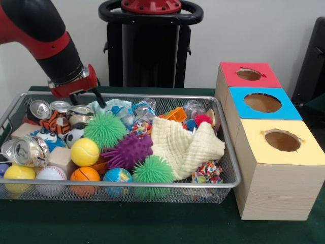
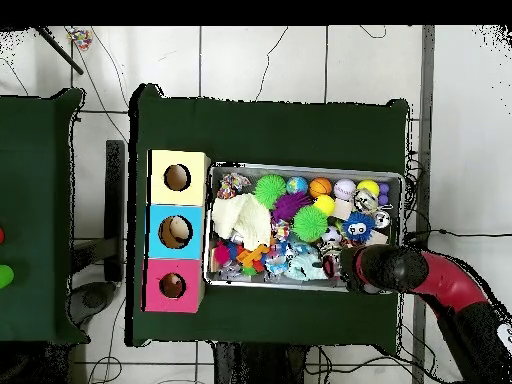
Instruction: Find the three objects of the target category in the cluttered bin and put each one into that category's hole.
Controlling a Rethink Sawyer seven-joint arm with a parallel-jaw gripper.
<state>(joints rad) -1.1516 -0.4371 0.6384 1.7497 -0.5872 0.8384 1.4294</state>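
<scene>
A wire mesh bin (image 1: 223, 180) holds a jumble. It has crushed silver cans (image 1: 39, 109) at its far left, spiky rubber balls in green (image 1: 105, 129) and purple (image 1: 129, 151), and small sport balls such as a yellow one (image 1: 85, 151). A cream cloth (image 1: 185, 147) lies among them. My gripper (image 1: 86, 101) reaches into the far left corner, open, its black fingers (image 1: 99, 97) either side of a crushed can (image 1: 80, 110). In the overhead view the arm (image 2: 390, 268) covers the gripper at the bin's (image 2: 300, 166) lower right.
Three boxes with round holes stand in a row beside the bin: red (image 1: 231, 76), blue (image 1: 238, 99) and yellow (image 1: 254, 147), the yellow one nearest the front. A second green spiky ball (image 1: 152, 170) and a globe ball (image 1: 118, 178) lie at the bin's front wall.
</scene>
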